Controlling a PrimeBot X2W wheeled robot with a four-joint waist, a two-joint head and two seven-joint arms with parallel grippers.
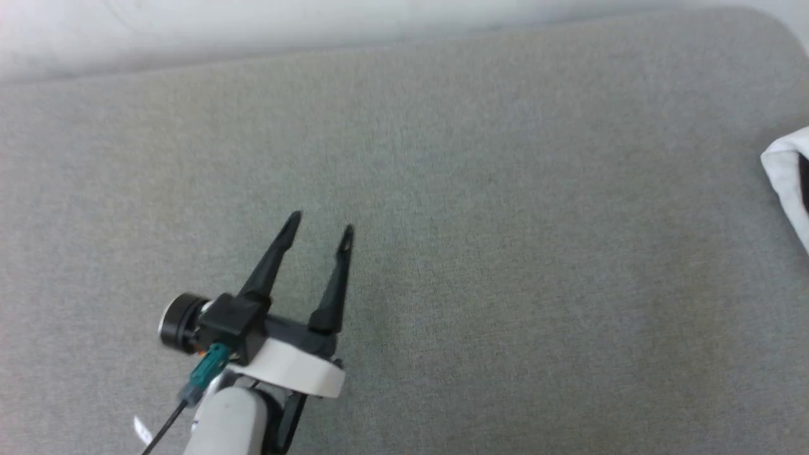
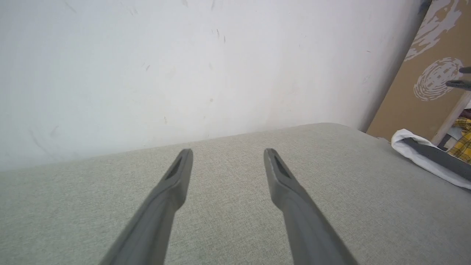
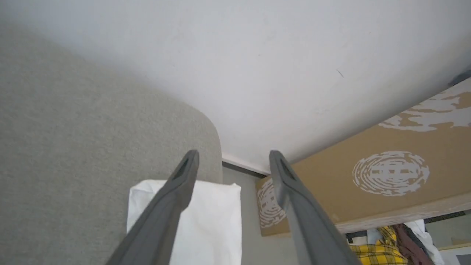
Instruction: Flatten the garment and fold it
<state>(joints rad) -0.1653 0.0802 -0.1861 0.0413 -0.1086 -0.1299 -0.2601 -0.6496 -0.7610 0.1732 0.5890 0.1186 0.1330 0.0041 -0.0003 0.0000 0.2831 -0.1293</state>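
- surface (image 1: 442, 189): broad and covered in grey woven fabric, with a rounded far right corner; a white wall (image 2: 184, 55) rises straight behind its far edge.
- left end effector (image 1: 320, 225): sits at the lower left of the head view over bare grey fabric, with its two long dark fingers pointing up and away. the fingers are spread wide and have nothing between them.
- in its own wrist view the left end effector (image 2: 229, 154) shows the same wide gap, and the grey fabric shows through it. the tips do not touch the fabric.
- garment (image 1: 787, 170): a white bundle with a dark strip along it, at the far right edge of the head view and cut off by the frame. it is well apart from the left end effector.
- from the left wrist view the garment (image 2: 423, 156) lies on the right-hand end of the surface, white cloth with a dark grey band across its top.
- right end effector (image 3: 233, 162): the fingers stand well apart and grip nothing.
- beneath it the garment (image 3: 213, 221) looks like a neat white rectangle at the very edge of the surface, close to the rounded corner. one finger crosses it in this view; it does not touch.
- beyond that edge stand a brown board (image 3: 390, 206) with white round prints and, lower down, a yellow checked cloth (image 3: 371, 254).
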